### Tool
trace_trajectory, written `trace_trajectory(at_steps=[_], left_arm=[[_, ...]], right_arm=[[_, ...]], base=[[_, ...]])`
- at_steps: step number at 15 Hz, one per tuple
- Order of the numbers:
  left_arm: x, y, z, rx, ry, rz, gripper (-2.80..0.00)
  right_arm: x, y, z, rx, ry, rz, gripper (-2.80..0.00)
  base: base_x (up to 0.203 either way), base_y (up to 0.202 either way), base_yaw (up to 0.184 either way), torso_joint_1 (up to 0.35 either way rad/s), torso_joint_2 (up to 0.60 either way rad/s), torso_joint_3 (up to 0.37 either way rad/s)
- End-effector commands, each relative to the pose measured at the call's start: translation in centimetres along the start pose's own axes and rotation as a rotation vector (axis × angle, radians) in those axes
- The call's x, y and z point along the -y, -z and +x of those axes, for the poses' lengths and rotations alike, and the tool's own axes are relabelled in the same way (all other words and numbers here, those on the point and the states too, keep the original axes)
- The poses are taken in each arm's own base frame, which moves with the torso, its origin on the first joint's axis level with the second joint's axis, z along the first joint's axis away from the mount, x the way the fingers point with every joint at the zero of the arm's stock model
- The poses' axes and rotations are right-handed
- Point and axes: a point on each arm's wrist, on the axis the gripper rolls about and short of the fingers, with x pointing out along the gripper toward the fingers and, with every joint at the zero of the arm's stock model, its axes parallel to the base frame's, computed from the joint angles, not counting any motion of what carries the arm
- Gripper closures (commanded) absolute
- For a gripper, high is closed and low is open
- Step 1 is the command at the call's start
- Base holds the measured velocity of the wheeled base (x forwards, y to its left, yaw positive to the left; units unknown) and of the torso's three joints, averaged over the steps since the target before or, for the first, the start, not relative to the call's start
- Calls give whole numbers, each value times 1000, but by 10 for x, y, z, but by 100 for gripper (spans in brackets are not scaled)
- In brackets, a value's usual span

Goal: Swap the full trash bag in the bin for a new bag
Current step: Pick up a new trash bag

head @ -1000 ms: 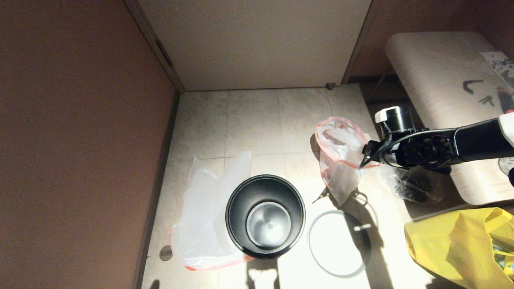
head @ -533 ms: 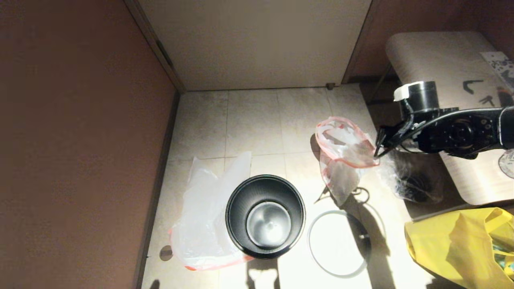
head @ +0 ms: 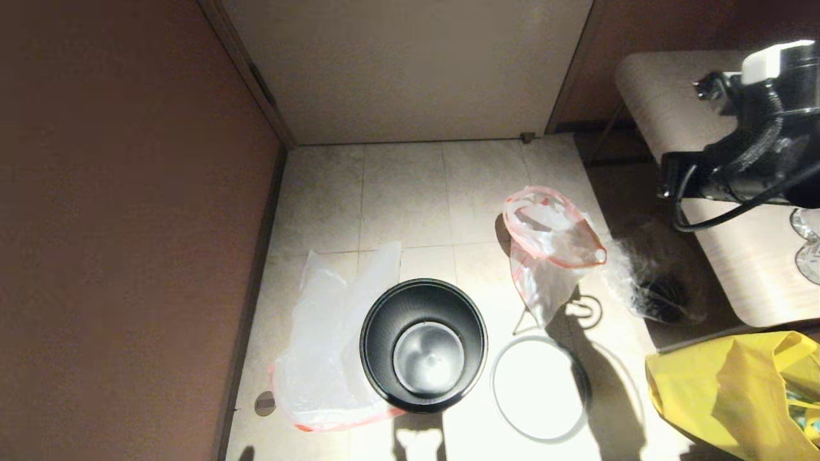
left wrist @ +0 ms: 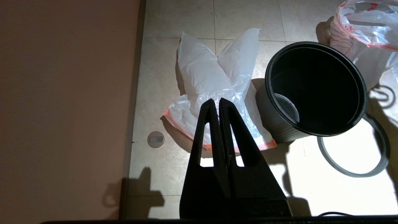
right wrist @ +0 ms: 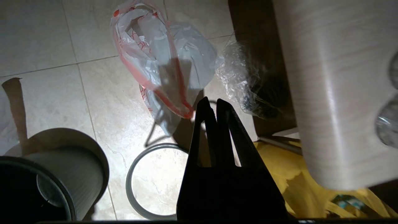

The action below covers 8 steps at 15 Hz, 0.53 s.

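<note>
On the floor the new bag (head: 327, 358) is lying limp against the empty bin (head: 423, 344); my left gripper (left wrist: 219, 104) is hanging closed above it. The full trash bag (head: 548, 246) is sitting rightward, below my raised, closed, empty right gripper (right wrist: 210, 104).

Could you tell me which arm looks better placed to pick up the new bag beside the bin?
Probably the left: its shut tool hangs right over the new bag, while the right tool is far off.
</note>
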Motion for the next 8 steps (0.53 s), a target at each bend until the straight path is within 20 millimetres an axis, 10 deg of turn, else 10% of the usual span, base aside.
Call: trace_trajectory(at_steps=[1,8], left_arm=[[0,0,0,-2,-1,-1,0],[0,0,0,-2,-1,-1,0]], right_arm=[[20,-14,-50,78,-10,34,0],[83,4,-186,198,-34,87,0]], base=[[0,0,0,0,0,0],[0,0,0,0,0,0]])
